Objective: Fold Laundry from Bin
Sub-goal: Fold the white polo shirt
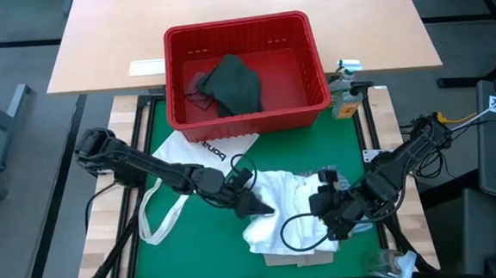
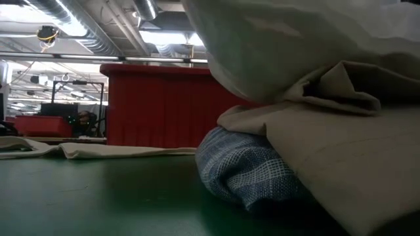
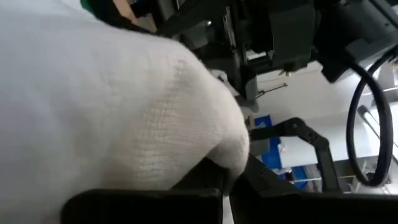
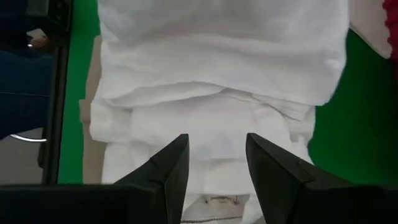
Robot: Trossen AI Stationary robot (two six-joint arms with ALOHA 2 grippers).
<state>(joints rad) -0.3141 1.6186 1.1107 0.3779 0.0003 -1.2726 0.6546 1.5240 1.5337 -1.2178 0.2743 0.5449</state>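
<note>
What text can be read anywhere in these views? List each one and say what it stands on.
Black lettering on the white tote bag, upside down in the high view: it looks like "bona".
Label on the bottle beside the red bin: too blurred to read.
No other text can be read.

Red bin [image 1: 245,66], dark green-grey top [image 1: 232,84], white shirt [image 1: 291,207], blue-checked cloth [image 2: 246,174], tan shirt [image 2: 341,147], green table mat [image 1: 177,255]

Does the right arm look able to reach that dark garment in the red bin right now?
Probably yes. The dark garment lies uncovered in the open-topped red bin, and the right gripper is open and empty above the white shirt. It would need to lift over the bin's near wall.
</note>
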